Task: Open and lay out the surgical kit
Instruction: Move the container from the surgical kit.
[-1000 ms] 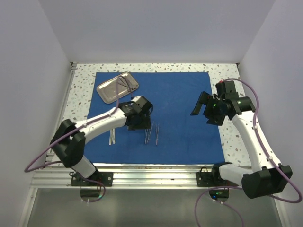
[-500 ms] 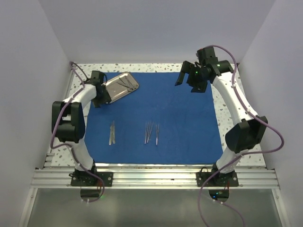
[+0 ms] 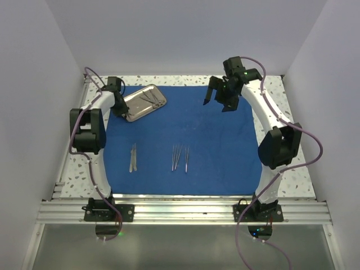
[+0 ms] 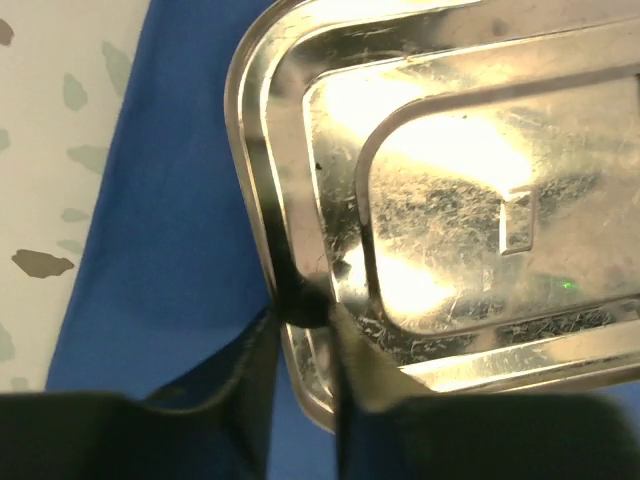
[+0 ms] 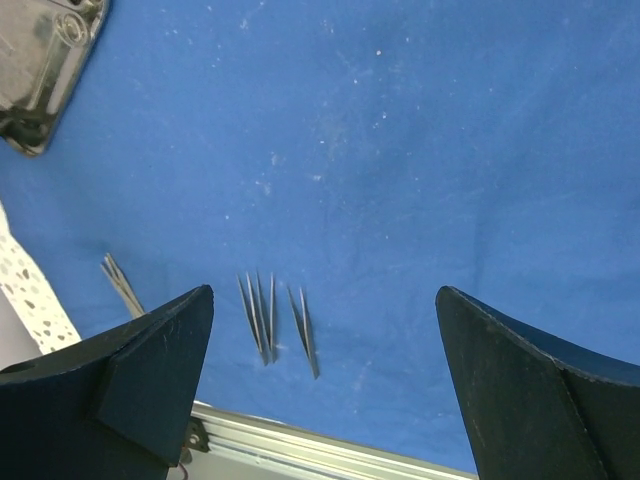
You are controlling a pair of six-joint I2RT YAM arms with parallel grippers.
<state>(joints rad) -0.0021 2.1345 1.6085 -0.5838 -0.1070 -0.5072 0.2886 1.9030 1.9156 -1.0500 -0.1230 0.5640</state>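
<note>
Fingers (image 4: pixel 245 365) of left gripper (image 4: pixel 308 312) clamped on steel tray (image 4: pixel 450 200) rim | right gripper (image 5: pixel 325 290) spread wide above blue cloth wrap (image 5: pixel 420 150) | tweezers (image 5: pixel 262 315) lying on cloth

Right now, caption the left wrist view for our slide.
Left gripper straddling the rim of the steel tray on blue cloth.

The right claw (image 5: pixel 322 291) hangs spread wide above a flat royal-blue cloth sheet (image 5: pixel 420 150). Thin silver tweezers (image 5: pixel 258 315) lie between its dark fingers (image 5: pixel 150 370). Another silver pair (image 5: pixel 120 282) lies just beside one finger, and a shiny rectangular steel tray (image 5: pixel 40 50) sits well beyond that finger.
</note>
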